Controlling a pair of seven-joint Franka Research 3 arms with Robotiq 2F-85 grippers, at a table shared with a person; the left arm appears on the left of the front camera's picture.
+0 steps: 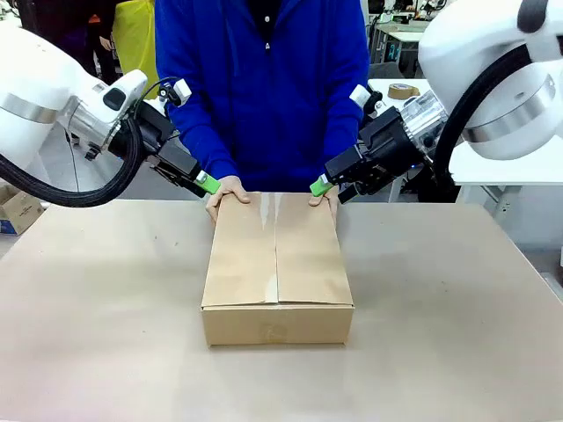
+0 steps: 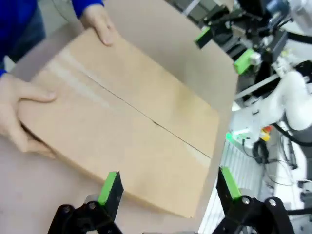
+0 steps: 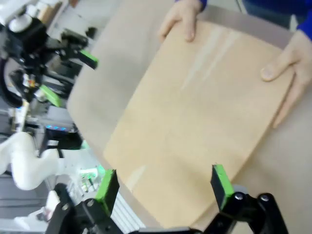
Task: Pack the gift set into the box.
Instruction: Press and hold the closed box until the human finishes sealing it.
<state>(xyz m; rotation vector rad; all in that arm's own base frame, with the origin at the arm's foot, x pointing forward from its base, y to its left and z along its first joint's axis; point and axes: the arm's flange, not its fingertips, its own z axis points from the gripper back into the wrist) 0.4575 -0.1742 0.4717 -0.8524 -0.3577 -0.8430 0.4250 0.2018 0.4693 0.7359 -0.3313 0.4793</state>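
Note:
The box (image 1: 277, 264) (image 2: 122, 117) (image 3: 200, 117) lies in the middle of the table with its top flaps folded shut, a seam running down the lid. The gift set is out of view. A person in a blue top rests one hand (image 1: 227, 192) and the other hand (image 1: 324, 200) on the box's far corners. My left gripper (image 1: 198, 180) (image 2: 168, 183) hovers open just above the far left corner. My right gripper (image 1: 330, 185) (image 3: 163, 181) hovers open by the far right corner. Neither holds anything.
The table (image 1: 106, 334) is covered in plain brown material with free room on both sides of the box. A small cardboard box (image 1: 18, 211) sits off the left edge. A tape roll (image 1: 403, 90) lies on a white table behind my right arm.

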